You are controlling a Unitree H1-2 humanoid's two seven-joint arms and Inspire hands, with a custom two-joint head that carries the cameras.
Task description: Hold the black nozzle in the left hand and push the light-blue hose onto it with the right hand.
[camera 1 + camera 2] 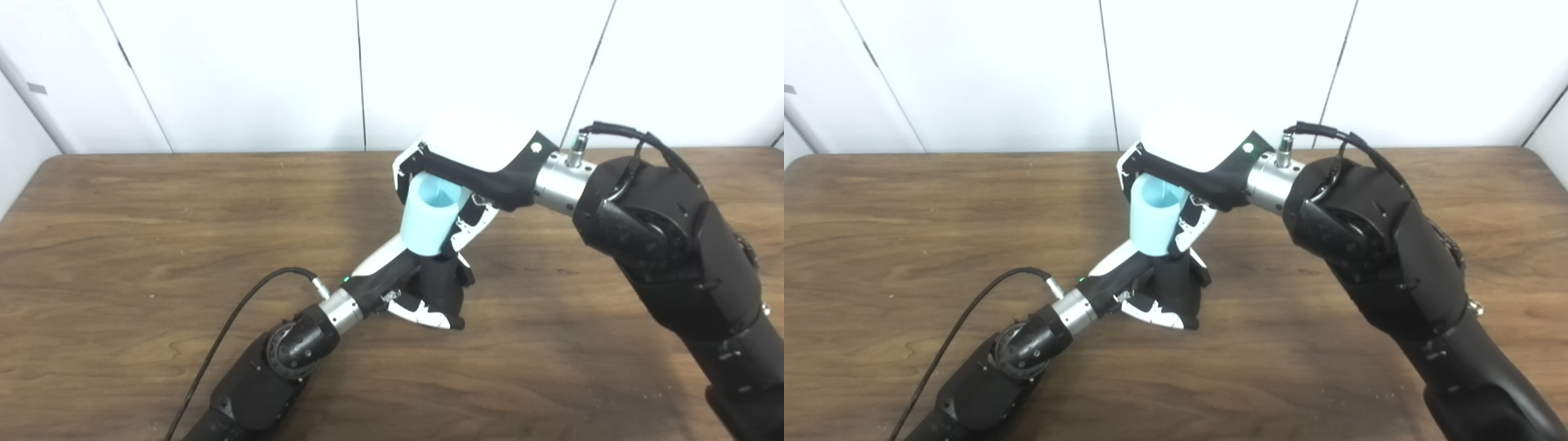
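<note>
Right hand [471, 165]: above frame centre, fingers wrapped around the light-blue hose [429, 214], held upright with its open end up.
Left hand [429, 288]: just below, fist closed around the black nozzle [438, 269], mostly hidden.
Hose and nozzle: lower hose end touching the nozzle top.
Worktop [153, 245]: brown wood.

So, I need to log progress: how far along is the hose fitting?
Both parts are picked up: the left hand grips the black nozzle, and the right hand holds the light-blue hose directly above it, its lower end at the nozzle. Whether it is fully seated cannot be seen.
</note>
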